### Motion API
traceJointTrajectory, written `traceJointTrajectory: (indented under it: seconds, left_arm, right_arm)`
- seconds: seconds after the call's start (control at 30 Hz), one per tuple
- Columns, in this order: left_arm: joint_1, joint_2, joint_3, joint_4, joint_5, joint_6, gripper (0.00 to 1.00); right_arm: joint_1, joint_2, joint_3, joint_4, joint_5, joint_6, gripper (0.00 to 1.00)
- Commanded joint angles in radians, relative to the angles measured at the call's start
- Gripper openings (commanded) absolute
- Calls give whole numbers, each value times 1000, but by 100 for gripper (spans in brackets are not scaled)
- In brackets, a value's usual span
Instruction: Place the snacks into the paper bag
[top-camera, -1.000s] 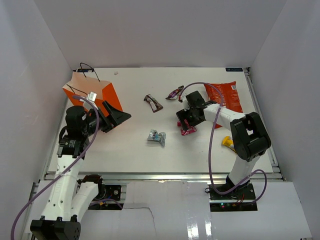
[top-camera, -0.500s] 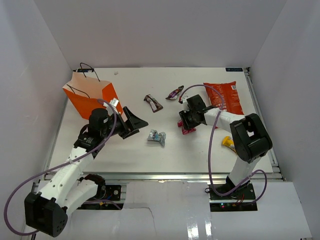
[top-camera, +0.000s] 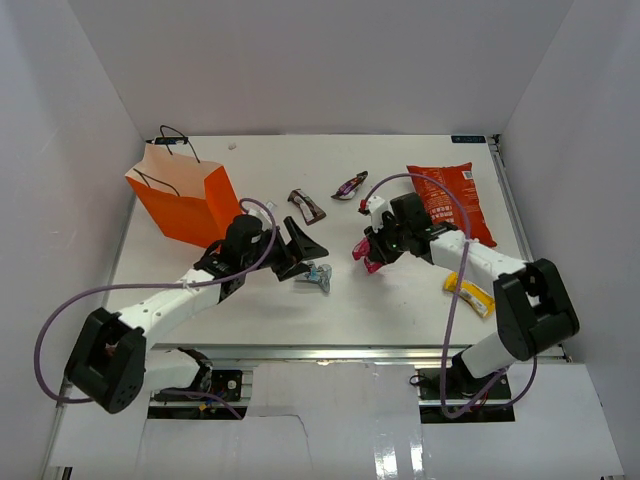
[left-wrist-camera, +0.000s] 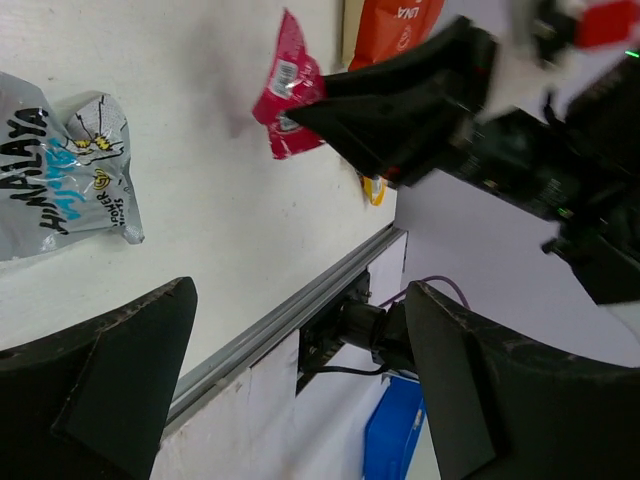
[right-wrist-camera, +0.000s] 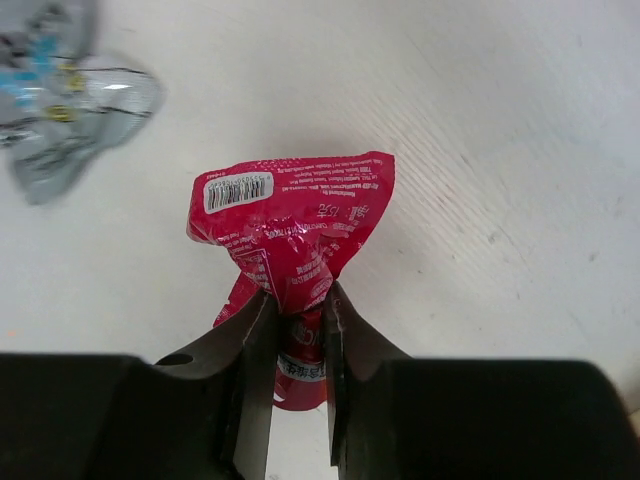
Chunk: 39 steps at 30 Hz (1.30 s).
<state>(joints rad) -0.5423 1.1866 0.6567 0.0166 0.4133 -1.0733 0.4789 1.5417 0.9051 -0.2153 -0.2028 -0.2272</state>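
Observation:
The orange paper bag (top-camera: 185, 205) stands at the back left. My right gripper (right-wrist-camera: 297, 308) is shut on the crumpled end of a pink wrapper (right-wrist-camera: 290, 225), also seen from above (top-camera: 371, 258) and in the left wrist view (left-wrist-camera: 290, 95). My left gripper (top-camera: 312, 256) hangs open just beside and above the silver-blue wrapper (top-camera: 316, 276), with nothing between its fingers (left-wrist-camera: 110, 390). The red-orange crisp packet (top-camera: 450, 200) lies at the back right. Two dark wrappers (top-camera: 307, 205) (top-camera: 350, 186) lie in the middle back. A yellow wrapper (top-camera: 470, 293) lies near the right arm.
White walls close in the table on three sides. A metal rail (top-camera: 320, 350) runs along the near edge. The left arm's cable (top-camera: 60, 330) loops out beside the table, and the right arm's cable (top-camera: 400, 180) arcs above the crisp packet.
My left arm swung away from the bag toward the table's middle, gripper open, ending by the silver-blue wrapper. My right gripper closed on the pink wrapper.

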Motion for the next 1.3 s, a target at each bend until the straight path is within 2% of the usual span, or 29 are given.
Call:
traceJointTrajectory:
  seconds: [0.0, 0.17, 0.4, 0.6, 0.67, 0.8, 0.83, 0.93, 1.03, 1.07, 1.13, 1.27]
  left_arm:
    - [-38, 101, 64, 108, -15, -36, 94]
    - [-84, 228, 165, 112, -7, -37, 89]
    - [-125, 329, 242, 112, -4, -36, 86]
    - [-145, 366, 247, 112, 15, -39, 79]
    - [-151, 378, 250, 112, 16, -39, 74]
    - [-154, 390, 251, 111, 19, -42, 51]
    - [-154, 392, 254, 111, 19, -42, 40]
    - [-156, 383, 254, 111, 13, -40, 29]
    - [-156, 366, 256, 95, -2, -27, 23]
    - [-156, 361, 264, 85, -8, -21, 20]
    - [-156, 340, 279, 27, -40, 12, 18]
    - [-151, 285, 363, -188, -180, 117, 17]
  right_arm:
    - [3, -132, -8, 11, -252, -142, 9]
    - [1, -155, 25, -41, -411, -193, 9]
    - [3, -157, 32, -45, -458, -172, 12]
    - [3, -155, 49, -35, -469, -152, 13]
    - [3, -153, 57, -38, -480, -150, 14]
    - [3, -158, 64, -52, -503, -159, 15]
    - [3, -160, 61, -55, -509, -164, 15]
    - [1, -169, 52, -67, -524, -184, 17]
    - [1, -180, 46, -81, -535, -201, 44]
    - [1, -186, 46, -84, -534, -204, 63]
    - [1, -199, 46, -94, -521, -213, 80]
    - [-17, -232, 63, -154, -515, -276, 90]
